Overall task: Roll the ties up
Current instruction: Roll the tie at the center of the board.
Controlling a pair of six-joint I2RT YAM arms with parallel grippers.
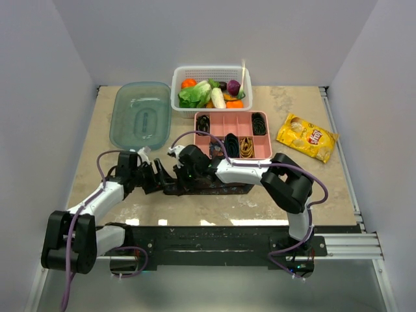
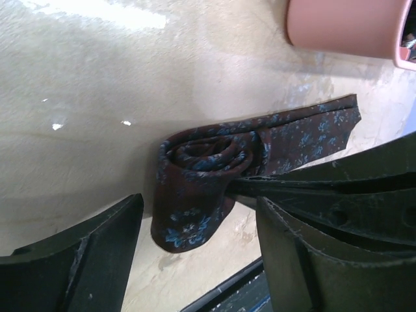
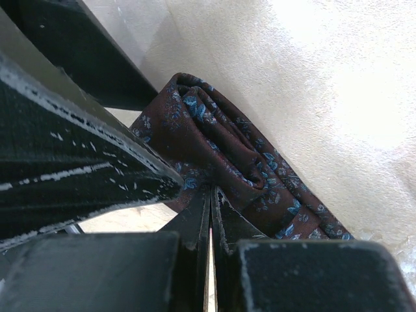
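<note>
Where the worktop (image 1: 273,195) nears its front edge, just in front of the pink tray (image 1: 198,133), we see a dark maroon tie (image 2: 208,162) w/ small blue flowers. One end is wound into a loose roll; the rest lies flat along that edge.

The left gripper (image 2: 198,211) stands wide, one finger each side of the roll, not touching.

The right gripper (image 3: 211,195) is closed tight, tips pressed into the roll's fold; we can't tell if cloth is caught.

A black coil (image 1: 232,143) & a gold coil (image 1: 247,148) sit in tray compartments.
</note>
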